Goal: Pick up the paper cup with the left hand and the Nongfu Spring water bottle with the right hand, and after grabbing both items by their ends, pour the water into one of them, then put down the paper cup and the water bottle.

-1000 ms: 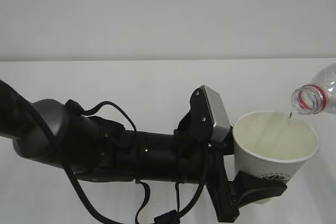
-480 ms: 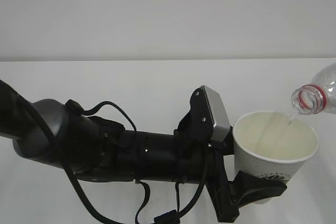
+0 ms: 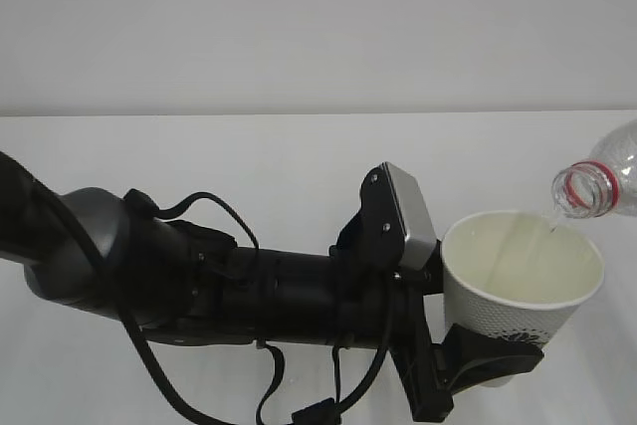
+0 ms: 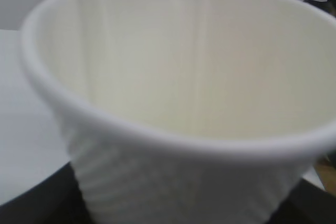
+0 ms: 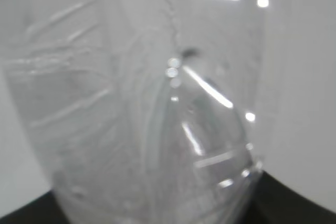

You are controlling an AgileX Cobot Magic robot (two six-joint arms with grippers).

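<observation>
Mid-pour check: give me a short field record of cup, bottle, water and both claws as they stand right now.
paper cup: upright, off the table, gripped low on its body
left claw: shut on the cup
Nongfu Spring water bottle: tilted, open mouth above the cup's far right rim, cap off
water: thin stream falling into the cup
right claw: out of the exterior view; black edges beside the bottle in the right wrist view, holding it
table: white

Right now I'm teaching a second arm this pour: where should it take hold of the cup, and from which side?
Low on the cup's wall, from the side, as the left fingers do. It tapers downward, and its open mouth must stay clear under the bottle.
</observation>
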